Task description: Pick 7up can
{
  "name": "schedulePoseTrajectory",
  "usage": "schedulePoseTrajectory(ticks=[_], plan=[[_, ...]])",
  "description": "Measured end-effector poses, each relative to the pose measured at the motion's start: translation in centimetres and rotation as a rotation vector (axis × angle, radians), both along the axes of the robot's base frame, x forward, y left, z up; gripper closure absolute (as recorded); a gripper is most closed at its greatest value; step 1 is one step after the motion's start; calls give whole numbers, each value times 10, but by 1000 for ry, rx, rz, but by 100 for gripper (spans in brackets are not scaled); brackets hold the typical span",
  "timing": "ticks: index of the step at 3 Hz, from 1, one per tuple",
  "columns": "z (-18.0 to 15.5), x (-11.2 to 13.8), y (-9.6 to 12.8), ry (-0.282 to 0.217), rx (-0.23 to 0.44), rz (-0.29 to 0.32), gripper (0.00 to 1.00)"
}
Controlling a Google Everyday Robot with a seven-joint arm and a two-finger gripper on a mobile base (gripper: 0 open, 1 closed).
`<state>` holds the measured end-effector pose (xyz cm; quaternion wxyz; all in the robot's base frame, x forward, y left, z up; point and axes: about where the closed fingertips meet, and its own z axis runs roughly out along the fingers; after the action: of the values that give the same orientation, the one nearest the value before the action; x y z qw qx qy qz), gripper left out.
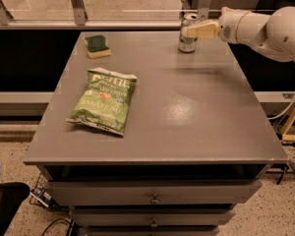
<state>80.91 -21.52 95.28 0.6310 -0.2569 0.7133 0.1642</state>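
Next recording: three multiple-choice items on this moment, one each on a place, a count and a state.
1. Where on the table is the gripper? A at the 7up can, far right; B at the near edge; C at the left corner.
2. How many things rest on the table? A one; B three; C five.
3. The 7up can is: A upright; B on its side; C crushed flat.
Key: 1 A, the gripper reaches in from the right to the can. 2 B, can, green chip bag and green sponge. 3 A, its top rim faces up.
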Motion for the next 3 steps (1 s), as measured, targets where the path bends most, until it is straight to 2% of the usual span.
schedulePoseTrajectory(ticks=[1, 2, 3], plan=[[-2, 8, 18, 6, 9, -10, 0], [-8, 15, 25, -8, 32, -19, 0], [-18, 20, 27, -19, 82, -14, 0]])
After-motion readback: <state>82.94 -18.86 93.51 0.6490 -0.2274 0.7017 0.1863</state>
